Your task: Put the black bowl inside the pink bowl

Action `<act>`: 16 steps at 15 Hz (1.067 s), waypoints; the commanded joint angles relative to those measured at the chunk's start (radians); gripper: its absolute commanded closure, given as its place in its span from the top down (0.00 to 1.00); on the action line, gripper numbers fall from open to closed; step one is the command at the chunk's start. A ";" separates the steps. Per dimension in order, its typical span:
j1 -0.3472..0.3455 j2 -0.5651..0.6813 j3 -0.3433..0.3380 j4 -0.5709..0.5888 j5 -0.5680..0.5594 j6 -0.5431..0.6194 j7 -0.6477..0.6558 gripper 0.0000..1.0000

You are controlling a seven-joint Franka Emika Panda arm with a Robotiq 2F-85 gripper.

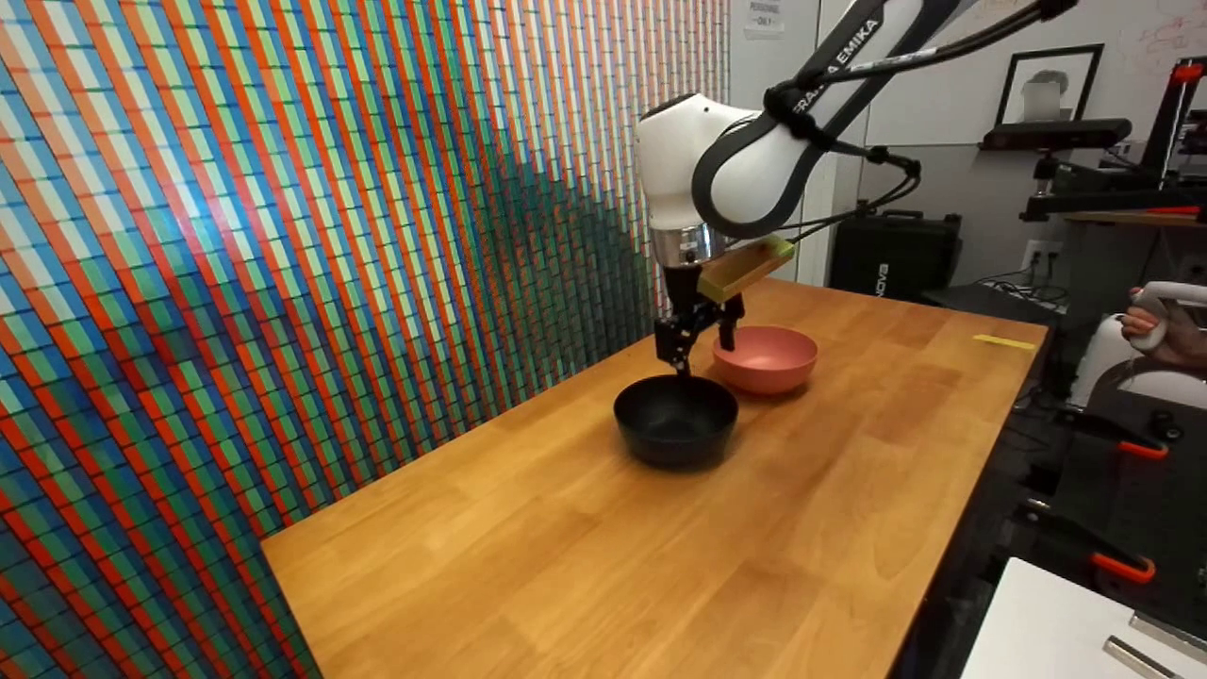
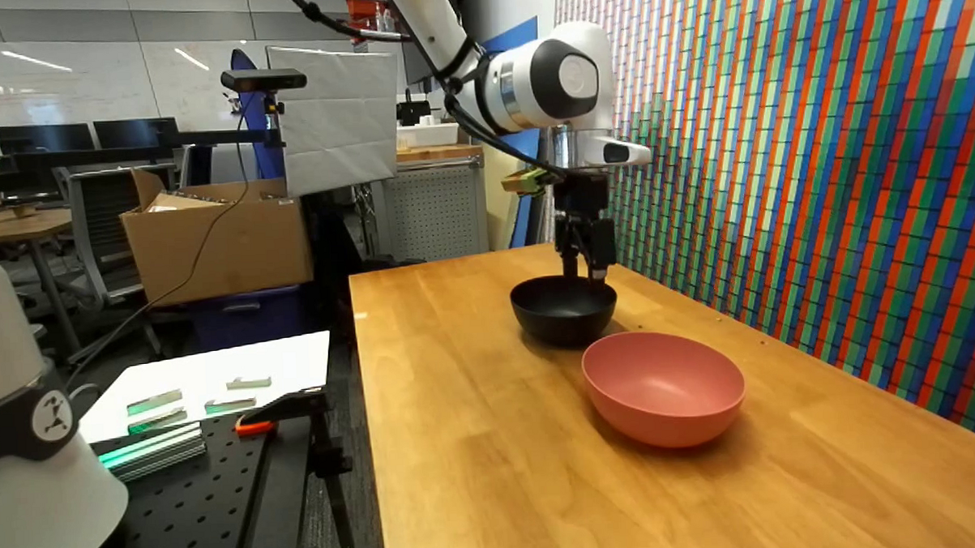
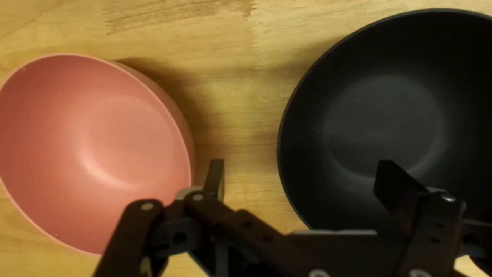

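Note:
The black bowl stands upright on the wooden table, and it also shows in an exterior view and at the right of the wrist view. The salmon-pink bowl stands upright beside it with a small gap; it shows too in an exterior view and at the left of the wrist view. Both bowls look empty. My gripper is open and holds nothing. In the wrist view one finger is over the black bowl's inside and the other over the gap between the bowls. I cannot tell whether a finger touches the rim.
The wooden table bears both bowls. A wall of coloured tiles runs along one long side of it. A yellow tape strip lies near the table's far edge. A white board with small pieces lies off the table.

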 commanded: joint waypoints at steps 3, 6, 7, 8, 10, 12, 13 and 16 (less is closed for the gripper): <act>0.072 0.186 -0.072 0.225 0.019 -0.120 -0.004 1.00; 0.079 0.230 -0.085 0.274 0.020 -0.152 -0.010 0.68; 0.080 0.241 -0.086 0.289 0.022 -0.162 -0.012 0.58; 0.080 0.251 -0.088 0.300 0.023 -0.170 -0.013 0.51; 0.080 0.261 -0.091 0.317 0.024 -0.187 -0.012 0.35; 0.078 0.268 -0.092 0.333 0.025 -0.204 -0.014 0.19; 0.078 0.271 -0.093 0.341 0.025 -0.214 -0.014 0.13; 0.075 0.270 -0.089 0.357 0.032 -0.243 -0.019 0.02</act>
